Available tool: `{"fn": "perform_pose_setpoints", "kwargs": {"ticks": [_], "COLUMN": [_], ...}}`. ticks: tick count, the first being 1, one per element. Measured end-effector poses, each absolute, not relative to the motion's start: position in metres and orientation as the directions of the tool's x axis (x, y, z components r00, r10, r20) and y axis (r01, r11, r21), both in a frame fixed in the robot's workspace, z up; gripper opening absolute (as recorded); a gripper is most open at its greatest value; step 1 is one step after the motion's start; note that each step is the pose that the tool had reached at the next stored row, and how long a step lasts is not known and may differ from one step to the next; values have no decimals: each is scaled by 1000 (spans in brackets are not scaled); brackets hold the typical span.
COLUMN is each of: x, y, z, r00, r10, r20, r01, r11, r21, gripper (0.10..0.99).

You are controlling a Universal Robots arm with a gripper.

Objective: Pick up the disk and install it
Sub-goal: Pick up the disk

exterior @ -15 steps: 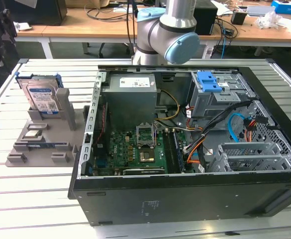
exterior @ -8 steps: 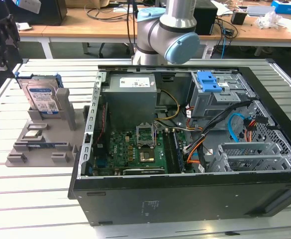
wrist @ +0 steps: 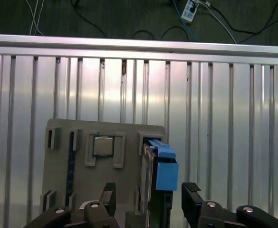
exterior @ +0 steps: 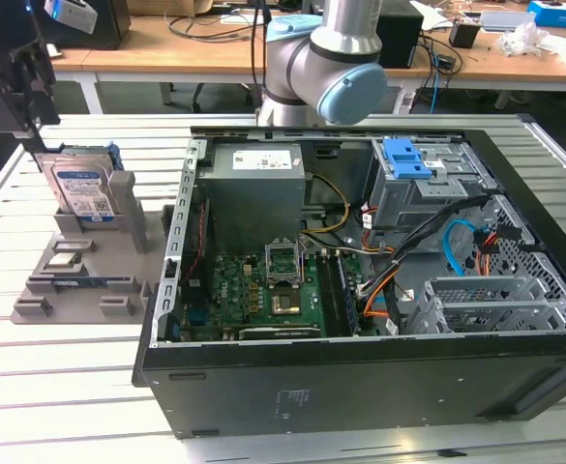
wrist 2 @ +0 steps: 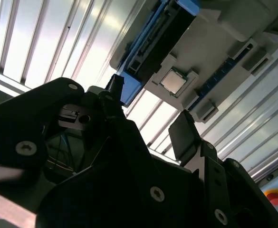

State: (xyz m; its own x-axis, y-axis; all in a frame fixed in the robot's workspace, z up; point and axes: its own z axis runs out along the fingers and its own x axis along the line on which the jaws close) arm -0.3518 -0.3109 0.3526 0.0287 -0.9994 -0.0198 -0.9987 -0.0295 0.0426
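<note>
The disk [exterior: 79, 189] is a silver drive with a white-and-blue label in a blue carrier. It stands on edge in a grey holder [exterior: 74, 285] at the exterior view's left, outside the computer case. My gripper [exterior: 29, 130] hangs just above it, open. In the first wrist view the disk's blue-capped edge [wrist: 158, 173] lies between the two dark fingers [wrist: 192, 197], and the gripper [wrist: 149, 199] is not touching it. In the second wrist view the gripper [wrist 2: 150, 114] is apart from the disk [wrist 2: 153, 40].
The open black computer case [exterior: 360, 372] fills the middle of the slatted metal table [exterior: 60, 387]. Inside are a grey power-supply box [exterior: 258, 179], a motherboard [exterior: 263, 290], cables and a drive cage with a blue latch [exterior: 405, 158]. A processor chip [wrist: 103, 146] lies on the holder.
</note>
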Motion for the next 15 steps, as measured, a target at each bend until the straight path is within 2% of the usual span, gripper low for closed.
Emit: {"fn": "perform_pose_setpoints", "kwargs": {"ticks": [15], "x": [-352], "y": [-299], "z": [316], "r00": [29], "r10": [-999], "r20": [-20], "r01": [-999], "r11": [-30], "r21": [43], "gripper": [659]}}
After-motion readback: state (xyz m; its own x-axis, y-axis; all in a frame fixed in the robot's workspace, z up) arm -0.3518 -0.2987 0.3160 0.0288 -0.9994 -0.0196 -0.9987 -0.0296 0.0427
